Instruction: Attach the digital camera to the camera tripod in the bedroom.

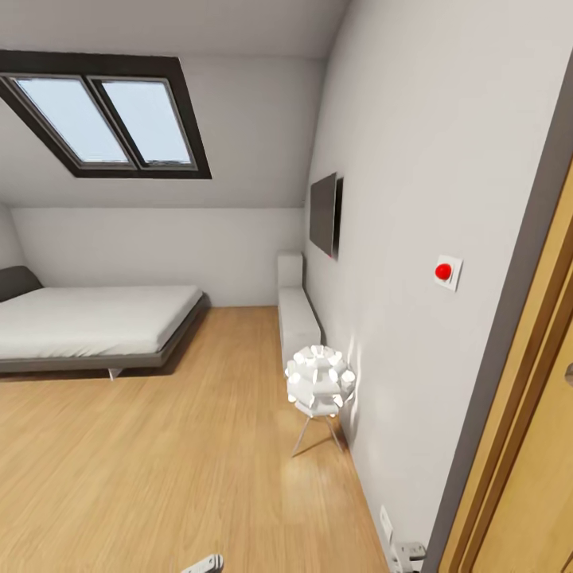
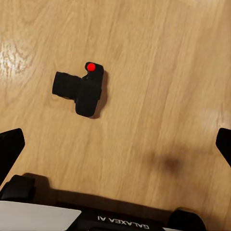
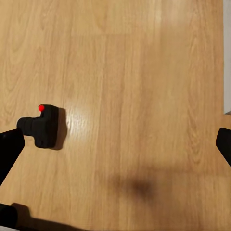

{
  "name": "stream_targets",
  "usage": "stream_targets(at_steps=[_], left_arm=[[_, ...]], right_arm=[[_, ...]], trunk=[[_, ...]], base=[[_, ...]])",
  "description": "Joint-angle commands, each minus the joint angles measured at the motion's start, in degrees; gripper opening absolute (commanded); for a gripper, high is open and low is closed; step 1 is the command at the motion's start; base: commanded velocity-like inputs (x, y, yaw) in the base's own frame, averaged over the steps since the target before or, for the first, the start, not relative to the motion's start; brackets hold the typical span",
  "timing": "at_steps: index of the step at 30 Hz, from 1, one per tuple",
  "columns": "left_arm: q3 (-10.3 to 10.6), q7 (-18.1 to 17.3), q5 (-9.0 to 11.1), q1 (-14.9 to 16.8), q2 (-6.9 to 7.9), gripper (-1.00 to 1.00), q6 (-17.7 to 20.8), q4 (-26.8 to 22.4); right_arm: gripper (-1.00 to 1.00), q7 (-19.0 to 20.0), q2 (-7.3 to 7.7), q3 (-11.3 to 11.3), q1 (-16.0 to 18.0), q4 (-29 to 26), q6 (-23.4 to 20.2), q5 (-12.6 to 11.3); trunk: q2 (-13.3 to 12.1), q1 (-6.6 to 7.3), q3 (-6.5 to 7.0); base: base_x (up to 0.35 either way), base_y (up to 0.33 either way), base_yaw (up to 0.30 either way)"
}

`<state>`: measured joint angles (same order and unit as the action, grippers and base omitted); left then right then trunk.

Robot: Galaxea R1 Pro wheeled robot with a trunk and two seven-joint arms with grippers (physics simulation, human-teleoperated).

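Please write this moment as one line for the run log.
place: bedroom, bed ahead | digital camera: lying on wood floor, not held | left pincer: open, above camera | right pincer: open

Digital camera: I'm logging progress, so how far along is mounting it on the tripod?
Barely started. The digital camera lies on the wood floor, ungrasped. The open left hand hangs above it, nothing held. Left: pick it up and attach it to the tripod.

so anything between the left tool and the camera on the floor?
Nothing visible. In the left wrist view the digital camera lies alone on bare wood floor, ahead of the open left tool, whose fingertips hold nothing. The right wrist view shows it on open planks too.
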<state>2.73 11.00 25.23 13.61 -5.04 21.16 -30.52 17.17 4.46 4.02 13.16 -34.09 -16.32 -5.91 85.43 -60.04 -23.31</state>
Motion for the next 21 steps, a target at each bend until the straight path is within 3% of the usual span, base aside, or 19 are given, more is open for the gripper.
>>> stream_targets(at_steps=[1, 21], left_arm=[[0.30, 0.52, 0.60, 0.01, 0.03, 1.00, 0.19, -0.10], [0.27, 0.52, 0.61, 0.01, 0.03, 1.00, 0.19, 0.35]], right_arm=[[1.00, -0.11, 0.04, 0.28, 0.02, -0.08, -0.27, -0.60], [1.00, -0.12, -0.07, 0.37, 0.02, 1.38, 1.98, -0.59]], trunk=[[0.45, -0.23, -0.25], [8.48, -4.62, -3.84]], base=[[0.000, 0.000, 0.000], [0.000, 0.000, 0.000]])
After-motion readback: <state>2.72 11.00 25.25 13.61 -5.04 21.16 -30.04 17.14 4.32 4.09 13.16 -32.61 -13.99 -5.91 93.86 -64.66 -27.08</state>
